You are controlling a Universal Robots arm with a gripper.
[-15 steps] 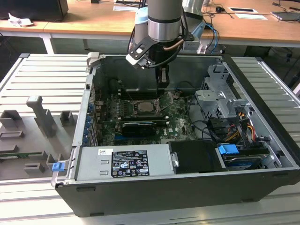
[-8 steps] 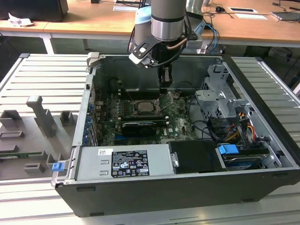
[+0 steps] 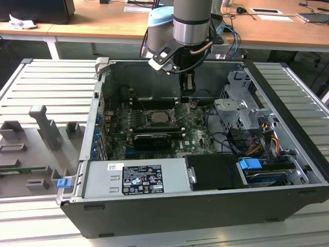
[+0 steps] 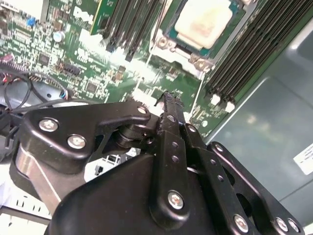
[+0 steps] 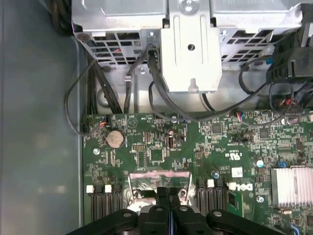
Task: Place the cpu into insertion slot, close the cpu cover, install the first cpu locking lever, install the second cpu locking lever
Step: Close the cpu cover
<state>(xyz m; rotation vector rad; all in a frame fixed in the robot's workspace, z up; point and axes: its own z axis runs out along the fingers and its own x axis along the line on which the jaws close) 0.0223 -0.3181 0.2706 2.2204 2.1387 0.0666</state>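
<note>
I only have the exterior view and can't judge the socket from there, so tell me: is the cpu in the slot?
Observer: Yes. In the second wrist view the cpu sits in it, beige top up.
Operator: Is the gripper holding anything?
Observer: The gripper is shut, with nothing seen in it.
Operator: Is it touching the cpu?
Observer: No. Its tip is apart from the cpu, over the green board off the socket's corner.
</note>
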